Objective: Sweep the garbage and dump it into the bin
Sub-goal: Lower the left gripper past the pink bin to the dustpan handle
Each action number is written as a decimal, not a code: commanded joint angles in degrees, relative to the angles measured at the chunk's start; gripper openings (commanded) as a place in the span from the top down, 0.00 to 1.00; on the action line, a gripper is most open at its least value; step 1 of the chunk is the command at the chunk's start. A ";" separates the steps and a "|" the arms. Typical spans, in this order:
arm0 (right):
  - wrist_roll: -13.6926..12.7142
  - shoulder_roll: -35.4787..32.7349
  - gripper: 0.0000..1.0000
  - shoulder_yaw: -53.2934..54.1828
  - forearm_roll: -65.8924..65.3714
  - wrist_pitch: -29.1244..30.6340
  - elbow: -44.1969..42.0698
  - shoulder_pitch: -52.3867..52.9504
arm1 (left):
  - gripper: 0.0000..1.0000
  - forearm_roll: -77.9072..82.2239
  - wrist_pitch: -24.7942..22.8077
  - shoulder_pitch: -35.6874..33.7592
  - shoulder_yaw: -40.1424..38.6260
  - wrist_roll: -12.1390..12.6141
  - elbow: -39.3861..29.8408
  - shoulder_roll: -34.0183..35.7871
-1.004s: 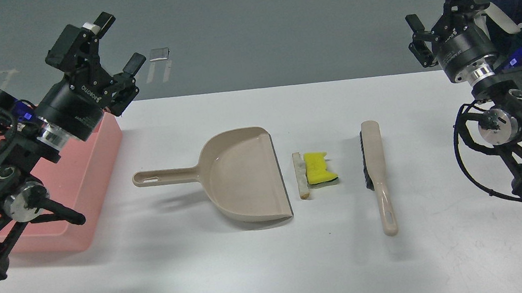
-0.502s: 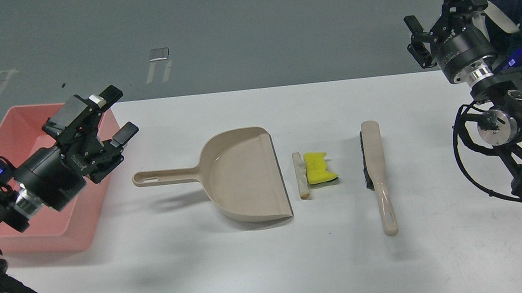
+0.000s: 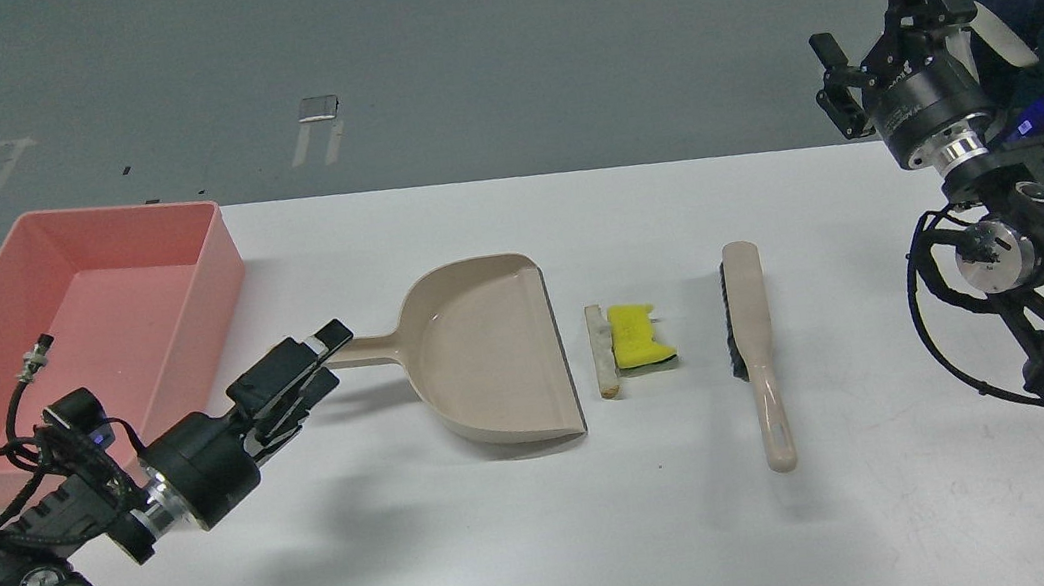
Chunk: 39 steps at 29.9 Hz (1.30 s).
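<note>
A white table [image 3: 516, 556] carries everything, and the beige dustpan [image 3: 489, 348] near its middle serves as the landmark for the rest. The pink bin [image 3: 172, 240], a low-walled rectangular tub, sits well to the left of the dustpan at the table's left edge. The left arm comes in low from the lower left, and the left gripper [image 3: 314, 359] lies over the free end of the dustpan's handle, covering it; from this angle I cannot tell whether its fingers are clamped on the handle or merely over it. The right gripper [image 3: 864, 21] hangs high, far to the right of the dustpan and beyond the table's back edge, its fingers spread apart and holding nothing. A beige hand brush [image 3: 758, 358] with dark bristles lies to the right of the dustpan, apart from it, handle pointing toward the near edge. The garbage [image 3: 630, 344] lies between the dustpan's open lip and the brush: an off-white bread wedge [image 3: 601, 348] just beside the lip, and a yellow sponge piece [image 3: 637, 336] with a dark underside touching the wedge on the side away from the dustpan.
</note>
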 commanded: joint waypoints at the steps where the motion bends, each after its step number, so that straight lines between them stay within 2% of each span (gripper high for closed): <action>1: 0.00 0.00 0.00 0.00 0.00 0.00 -0.01 -0.01 | 0.02 0.04 1.32 -0.05 0.11 0.16 2.94 -1.83; 9: 0.00 0.08 0.00 0.00 0.00 0.00 -0.01 0.08 | 0.02 0.04 3.52 -0.57 0.11 0.95 9.80 -5.35; 26: 0.00 0.08 0.00 0.00 -0.08 0.00 -0.01 0.08 | 0.02 -0.04 5.46 -3.73 0.11 2.36 14.64 -10.80; 30: 0.00 0.08 0.00 0.00 -0.08 -0.09 -0.01 0.08 | 0.02 -0.04 6.07 -4.44 0.02 4.29 15.43 -11.95; 33: 0.00 0.17 0.00 0.00 -0.08 0.00 -0.01 0.08 | 0.02 -0.04 6.69 -4.70 0.11 4.73 15.61 -12.56; 39: 0.00 0.26 0.00 0.00 -0.08 0.00 -0.01 0.08 | 0.10 -0.04 7.13 -4.70 0.11 4.73 15.87 -13.27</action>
